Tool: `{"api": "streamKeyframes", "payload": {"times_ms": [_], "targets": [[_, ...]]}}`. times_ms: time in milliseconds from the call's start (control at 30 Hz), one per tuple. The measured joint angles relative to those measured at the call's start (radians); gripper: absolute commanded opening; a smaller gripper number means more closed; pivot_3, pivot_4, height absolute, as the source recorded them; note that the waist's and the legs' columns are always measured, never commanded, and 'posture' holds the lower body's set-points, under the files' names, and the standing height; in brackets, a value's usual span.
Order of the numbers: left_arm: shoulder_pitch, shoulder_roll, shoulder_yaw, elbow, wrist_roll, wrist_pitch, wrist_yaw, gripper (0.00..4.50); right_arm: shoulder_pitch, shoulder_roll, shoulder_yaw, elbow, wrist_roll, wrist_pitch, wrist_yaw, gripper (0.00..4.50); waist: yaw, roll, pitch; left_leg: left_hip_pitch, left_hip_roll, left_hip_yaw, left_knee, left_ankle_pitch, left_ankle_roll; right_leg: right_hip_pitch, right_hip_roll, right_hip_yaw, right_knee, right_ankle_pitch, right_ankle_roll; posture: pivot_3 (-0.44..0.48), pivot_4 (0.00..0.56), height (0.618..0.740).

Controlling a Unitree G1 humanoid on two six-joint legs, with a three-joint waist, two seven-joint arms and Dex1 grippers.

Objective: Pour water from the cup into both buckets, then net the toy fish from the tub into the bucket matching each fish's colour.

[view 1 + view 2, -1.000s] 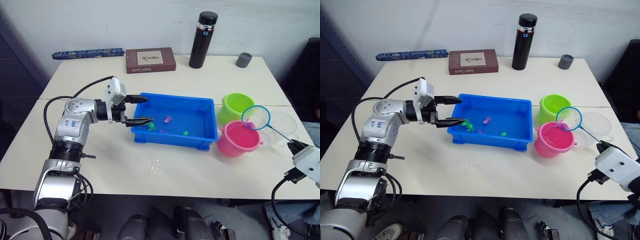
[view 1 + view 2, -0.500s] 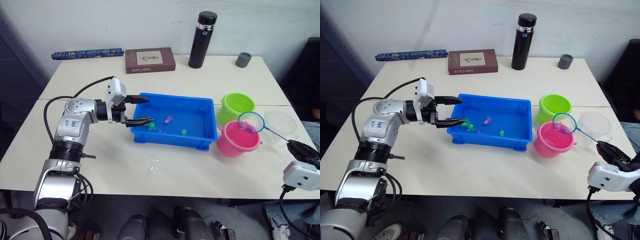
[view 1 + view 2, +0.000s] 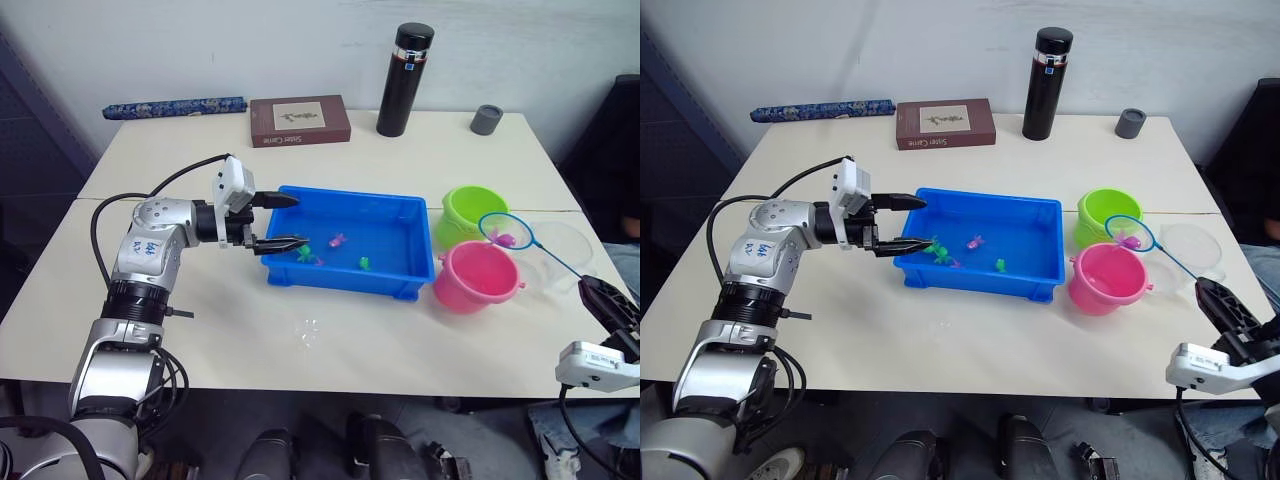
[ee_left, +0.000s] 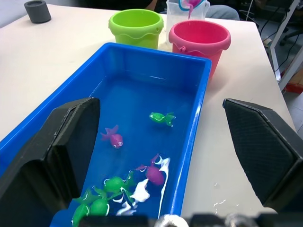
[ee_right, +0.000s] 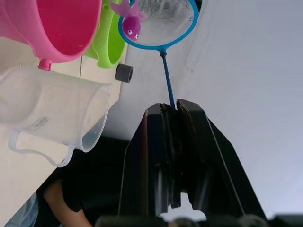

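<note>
Clamped fingers of the right gripper [image 5: 171, 156] pinch the thin handle of the net [image 3: 511, 232], whose blue hoop hangs in the air above the gap between the pink bucket [image 3: 479, 277] and the green bucket [image 3: 472, 212], with one pink-purple fish [image 5: 130, 24] lying in its mesh. Beside the pink bucket, on the robot's right, sits the clear cup [image 3: 566, 252]. Left of the buckets lies the blue tub [image 3: 351, 243] with water in it; green fish [image 4: 102, 195] and a few pink-purple fish [image 4: 113, 138] float there. At the tub's left end the left gripper [image 3: 281, 222] holds its two black fingers wide apart, one over the rim and one just outside the near corner, gripping nothing. Farther back on the table [image 3: 200, 300] stand a black flask [image 3: 405, 80] and a small grey cap [image 3: 487, 119], with a brown book [image 3: 300, 121] and a rolled blue item [image 3: 175, 106] along the far edge.
</note>
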Motion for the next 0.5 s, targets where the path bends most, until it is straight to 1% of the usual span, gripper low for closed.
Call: {"api": "streamKeyframes", "payload": {"times_ms": [267, 500], "targets": [[0.006, 0.0, 0.0, -0.001, 0.0, 0.0, 0.001, 4.47, 0.014, -0.001, 0.002, 0.032, -0.071, -0.009, -0.076, 0.0, -0.001, 0.0, 0.0, 0.0, 0.0, 0.0, 0.0, 0.0, 0.0, 0.0, 0.001, 0.001, 0.0, 0.0, 0.0, 0.0, 0.15, 0.74], [0.021, 0.0, 0.001, -0.009, 0.0, 0.001, 0.002, 4.47, 0.015, -0.01, 0.062, 0.038, -0.099, -0.01, -0.113, 0.0, -0.001, 0.0, 0.0, 0.0, 0.0, 0.0, 0.0, 0.0, 0.0, 0.0, 0.001, 0.001, 0.0, 0.0, 0.0, 0.0, 0.15, 0.74]]}}
